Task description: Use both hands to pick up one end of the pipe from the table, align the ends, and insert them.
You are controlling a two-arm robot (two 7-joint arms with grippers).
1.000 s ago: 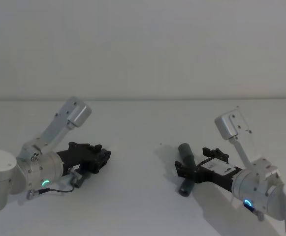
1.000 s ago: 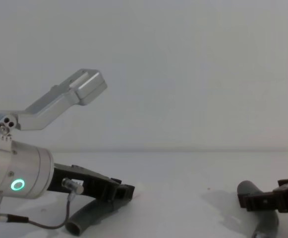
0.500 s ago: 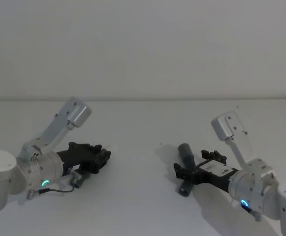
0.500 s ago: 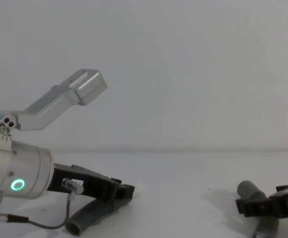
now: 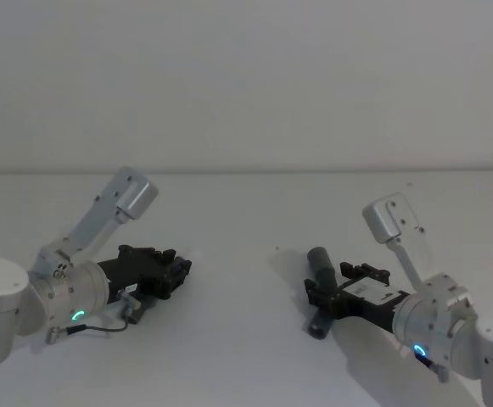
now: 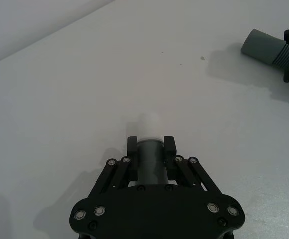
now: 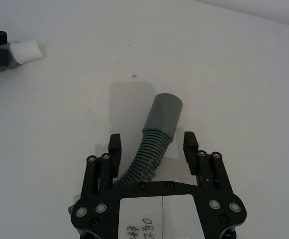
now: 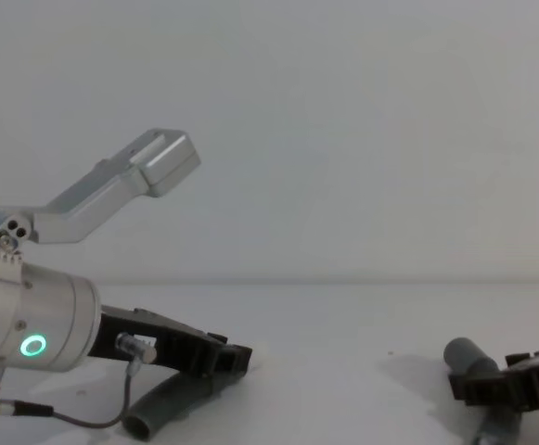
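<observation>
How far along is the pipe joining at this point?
Done: left end effector is shut on the left hose piece. In hand: right end effector straddles the right hose piece on the table, open, not yet gripping. Left: grip, lift, align the cuffs, insert.

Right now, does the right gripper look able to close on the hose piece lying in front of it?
Probably yes: the right gripper is open, its fingers straddle the ribbed part of the hose piece, and nothing lies between.

The table (image 5: 246, 212) carries a left hose (image 8: 164, 405) and a right hose (image 5: 320, 264).
</observation>
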